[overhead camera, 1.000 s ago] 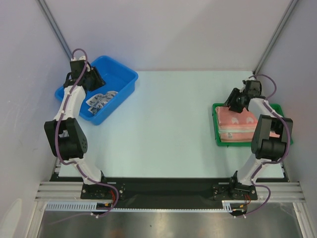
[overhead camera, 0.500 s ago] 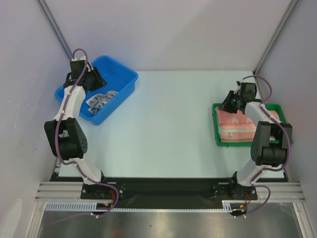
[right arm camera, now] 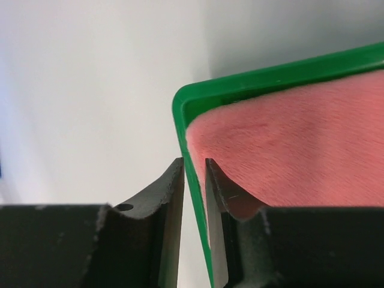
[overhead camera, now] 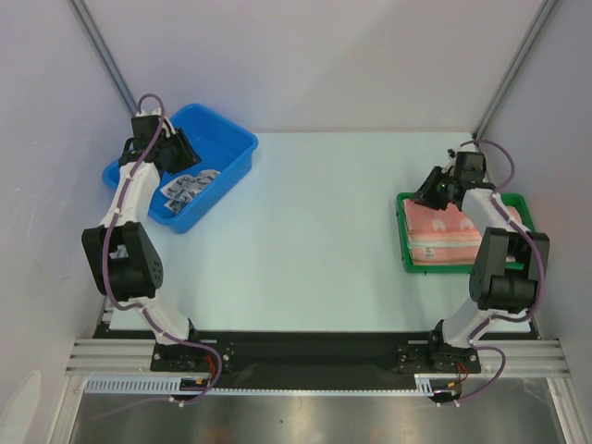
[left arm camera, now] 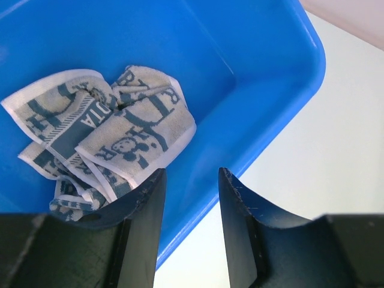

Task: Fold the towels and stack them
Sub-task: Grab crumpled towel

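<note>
On the white table (overhead camera: 314,231) nothing large has shifted. The blue bin (overhead camera: 239,148) under the left pincer (left arm camera: 191,174) and the green tray (right arm camera: 252,81) at the right pincer (right arm camera: 193,162) sit where they were a second ago. The change is on the right: that pincer has slid off the back of the pink stack (right arm camera: 300,144) to the tray's far inner corner, and its jaws have drawn in. They now stand narrow above the tray's corner. I judge the stacking side is near done. The left pincer has not moved: its jaws are moderately wide with nothing between them, and the crumpled blue-and-white towel (left arm camera: 114,138) lies just below and ahead of its fingertips, unfolded and probably the next to lift. By count there are two arms, one bin, one tray, one stack of pink towels whose layers cannot be counted, and one loose towel.
</note>
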You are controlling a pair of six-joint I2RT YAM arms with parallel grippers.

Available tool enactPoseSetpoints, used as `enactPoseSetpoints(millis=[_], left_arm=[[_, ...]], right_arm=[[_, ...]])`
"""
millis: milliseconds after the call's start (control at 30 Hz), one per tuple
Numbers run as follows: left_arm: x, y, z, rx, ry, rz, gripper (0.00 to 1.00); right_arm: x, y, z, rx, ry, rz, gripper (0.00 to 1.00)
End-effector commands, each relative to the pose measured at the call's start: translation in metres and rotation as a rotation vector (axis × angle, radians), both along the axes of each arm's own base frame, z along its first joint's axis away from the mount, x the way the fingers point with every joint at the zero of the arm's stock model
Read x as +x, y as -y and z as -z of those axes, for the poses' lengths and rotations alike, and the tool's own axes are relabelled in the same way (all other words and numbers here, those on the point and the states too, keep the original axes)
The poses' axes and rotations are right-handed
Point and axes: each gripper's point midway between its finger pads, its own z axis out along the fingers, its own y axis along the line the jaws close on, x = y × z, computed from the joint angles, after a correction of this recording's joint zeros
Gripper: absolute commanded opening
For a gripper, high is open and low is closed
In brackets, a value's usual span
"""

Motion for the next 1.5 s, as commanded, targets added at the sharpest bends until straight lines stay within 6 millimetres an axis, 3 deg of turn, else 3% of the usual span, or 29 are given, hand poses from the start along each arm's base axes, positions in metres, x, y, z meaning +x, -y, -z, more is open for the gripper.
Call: enactPoseSetpoints(millis=[0,200,300,533,700,800,833,867,933,967,1000,1067,1100,1200,1233,1267,1300,1333,1367,1400,1467], left_arm=[[-0.007,0.006,-0.024,-0.013,0.066,0.030,0.46],[-0.005,-0.001,-0.026,0.005,0.072,0.004,0.46],[-0.001,-0.012,-0.025,0.014,0.075,-0.031,0.46],[0.003,-0.035,-0.015,0.003,0.065,-0.104,0.46],[0.011,-0.049,-0.026,0.025,0.090,-0.143,0.47],[0.015,-0.061,-0.026,0.050,0.080,-0.179,0.46],[0.014,-0.065,-0.025,0.065,0.077,-0.200,0.46],[0.016,-0.070,-0.026,0.081,0.090,-0.216,0.45],[0.013,-0.082,-0.017,0.129,0.072,-0.269,0.47],[0.013,-0.088,-0.006,0.160,0.042,-0.279,0.47],[0.016,-0.095,-0.007,0.185,0.039,-0.296,0.48],[0.021,-0.101,-0.001,0.216,0.009,-0.280,0.49],[0.031,-0.103,0.003,0.225,0.002,-0.267,0.50],[0.053,-0.100,0.019,0.227,-0.016,-0.181,0.55],[0.058,-0.094,0.023,0.211,-0.028,-0.133,0.53],[0.045,-0.091,0.043,0.196,-0.138,-0.122,0.53],[0.047,-0.090,0.043,0.194,-0.164,-0.118,0.52],[0.040,-0.086,0.059,0.197,-0.225,-0.117,0.52],[0.030,-0.086,0.065,0.218,-0.267,-0.133,0.52],[0.019,-0.074,0.083,0.215,-0.310,-0.105,0.53],[0.016,-0.061,0.079,0.207,-0.270,-0.085,0.58]], right_arm=[[0.000,0.039,-0.041,-0.041,0.070,0.107,0.26],[-0.024,0.120,-0.011,-0.116,-0.025,0.335,0.25],[-0.032,0.147,0.001,-0.129,-0.050,0.407,0.25],[-0.039,0.166,0.019,-0.164,-0.101,0.476,0.25],[-0.046,0.188,0.006,-0.259,-0.139,0.547,0.25],[-0.047,0.191,-0.007,-0.266,-0.136,0.554,0.25],[-0.046,0.188,-0.013,-0.254,-0.115,0.554,0.25],[-0.042,0.178,-0.033,-0.227,-0.053,0.538,0.26],[-0.029,0.145,-0.054,-0.125,0.050,0.458,0.31],[-0.026,0.129,-0.075,-0.119,0.112,0.419,0.37],[-0.021,0.101,-0.087,-0.084,0.149,0.346,0.41],[-0.018,0.066,-0.110,-0.049,0.222,0.259,0.50],[-0.018,0.034,-0.132,-0.046,0.292,0.180,0.59],[-0.025,-0.008,-0.160,-0.036,0.387,0.067,0.73],[-0.027,-0.025,-0.163,-0.025,0.394,0.030,0.76],[-0.029,-0.033,-0.166,-0.015,0.402,0.013,0.78],[-0.029,-0.041,-0.170,-0.008,0.418,-0.008,0.82],[-0.031,-0.056,-0.170,-0.008,0.421,-0.049,0.85],[-0.030,-0.061,-0.171,-0.018,0.425,-0.060,0.87],[-0.028,-0.063,-0.167,-0.032,0.416,-0.066,0.89],[-0.027,-0.072,-0.166,-0.035,0.412,-0.092,0.90]])
